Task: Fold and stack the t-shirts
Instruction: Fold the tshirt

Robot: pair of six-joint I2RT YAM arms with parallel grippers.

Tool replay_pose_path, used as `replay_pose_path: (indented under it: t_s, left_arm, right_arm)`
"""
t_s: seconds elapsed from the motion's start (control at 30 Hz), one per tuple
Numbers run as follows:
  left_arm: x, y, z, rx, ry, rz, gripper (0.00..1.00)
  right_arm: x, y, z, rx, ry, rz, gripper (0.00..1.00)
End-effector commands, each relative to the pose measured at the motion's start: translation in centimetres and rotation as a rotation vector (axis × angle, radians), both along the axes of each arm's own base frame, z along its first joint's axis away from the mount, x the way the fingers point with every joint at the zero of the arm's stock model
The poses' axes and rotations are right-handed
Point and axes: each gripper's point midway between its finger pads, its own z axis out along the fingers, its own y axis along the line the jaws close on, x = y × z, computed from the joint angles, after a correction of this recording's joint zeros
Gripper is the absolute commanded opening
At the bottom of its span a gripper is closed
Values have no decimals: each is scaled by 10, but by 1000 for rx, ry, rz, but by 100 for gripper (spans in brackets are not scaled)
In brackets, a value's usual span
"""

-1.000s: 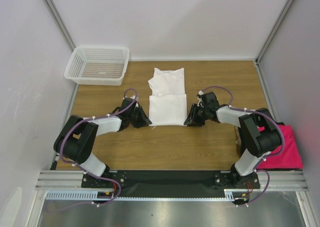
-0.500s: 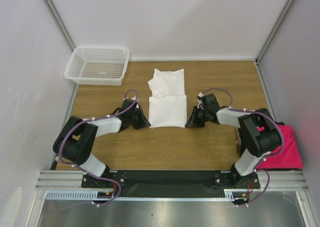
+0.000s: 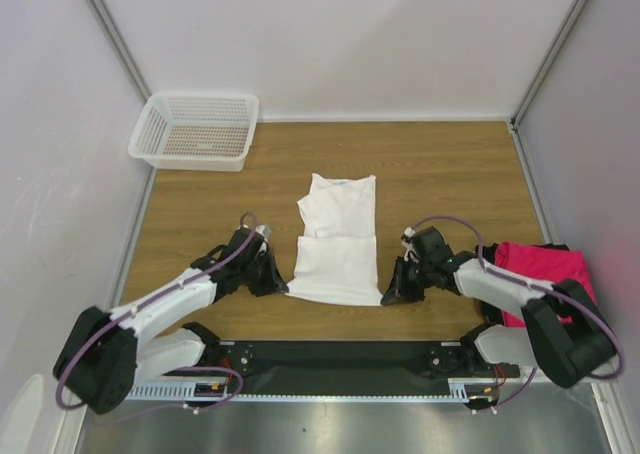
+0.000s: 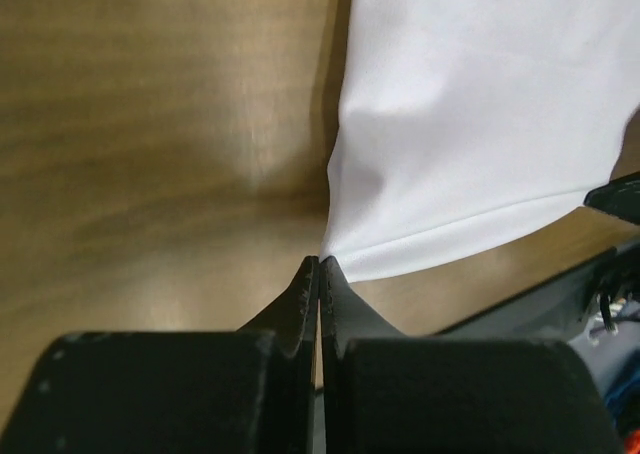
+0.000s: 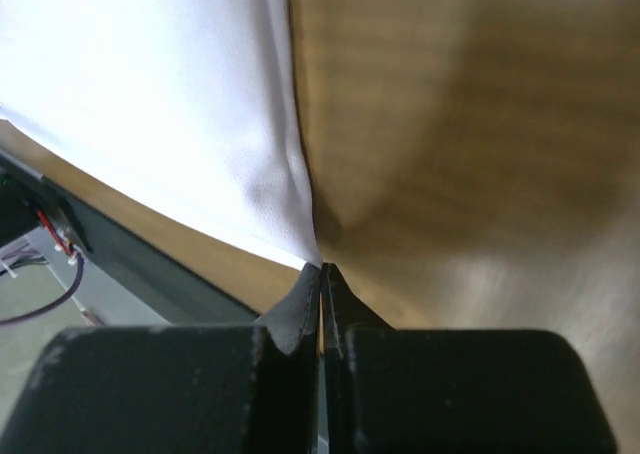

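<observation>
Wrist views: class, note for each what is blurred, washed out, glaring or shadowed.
Left wrist: fingers blurred up close; white shirt bright but its creases readable; pale glare patch on the table. Right wrist: shirt washed out at upper left; dark shadow along its edge; glare at lower right.

White t-shirt (image 3: 337,259): smooth matt cloth; table (image 3: 200,209): wood-grain, perhaps laminate; basket (image 3: 190,160): mesh plastic.

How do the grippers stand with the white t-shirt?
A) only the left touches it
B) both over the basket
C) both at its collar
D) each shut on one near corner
D: the left gripper and the right gripper each pinch a near corner of the white t-shirt, jaws closed.
</observation>
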Motion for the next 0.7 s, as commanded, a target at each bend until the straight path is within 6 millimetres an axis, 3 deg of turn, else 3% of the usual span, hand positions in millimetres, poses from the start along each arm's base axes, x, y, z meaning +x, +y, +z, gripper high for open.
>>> replay_pose_path:
  t_s: [0.0,0.1,0.23,0.27,0.3,0.33,0.43,0.5,0.53,0.67]
  left_arm:
    - [-40,22,2,67,106,22,0]
    - [-45,24,30,60,83,10,0]
    - [-28,21,72,41,-6,30,0]
    - [-25,23,75,58,-13,34,0]
    - [-20,23,79,71,-23,35,0]
    - [-10,21,86,90,-41,35,0]
    - [20,15,107,131,-109,20,0]
    - [38,14,119,137,-149,31,0]
    - [51,11,132,131,-185,29,0]
    - [92,13,140,133,-203,76,0]
  right_arm:
    - [-22,-13,13,-39,34,-58,0]
    - [-20,-7,34,11,13,-110,0]
    - [-4,-6,67,27,-70,-143,0]
    - [0,-8,70,8,-77,-148,0]
    - [12,-5,86,20,-128,-134,0]
    - [18,-5,84,0,-124,-131,0]
    - [48,-3,106,-4,-201,-125,0]
    - [65,-3,106,-20,-212,-122,0]
    - [81,-6,119,-13,-259,-128,0]
    - [123,-5,122,-23,-291,-119,0]
